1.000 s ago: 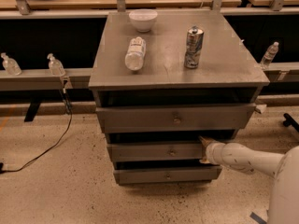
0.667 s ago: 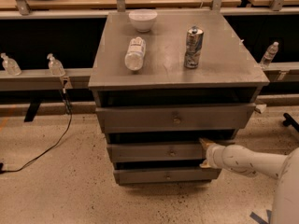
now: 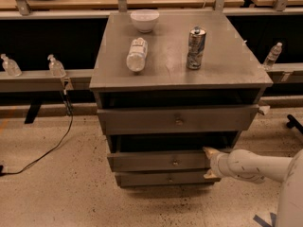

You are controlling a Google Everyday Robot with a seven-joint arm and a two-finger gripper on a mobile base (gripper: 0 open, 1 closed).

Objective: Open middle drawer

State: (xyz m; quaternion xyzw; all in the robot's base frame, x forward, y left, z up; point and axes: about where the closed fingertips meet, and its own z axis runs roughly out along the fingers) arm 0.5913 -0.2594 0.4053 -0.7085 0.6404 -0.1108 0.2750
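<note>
The gripper [image 3: 209,163] is at the right end of the middle drawer [image 3: 158,161], which stands slightly out. On the cabinet top [image 3: 227,60] are a white bowl [image 3: 144,19], a lying bottle [image 3: 137,54] and an upright can [image 3: 196,48].

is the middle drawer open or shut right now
Partly open: the middle drawer has its front pulled forward of the cabinet, with a dark gap above it. The end effector is at its right end.

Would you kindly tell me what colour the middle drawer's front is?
Plain grey middle drawer, best in the camera view; the pincer is at its right end.
</note>
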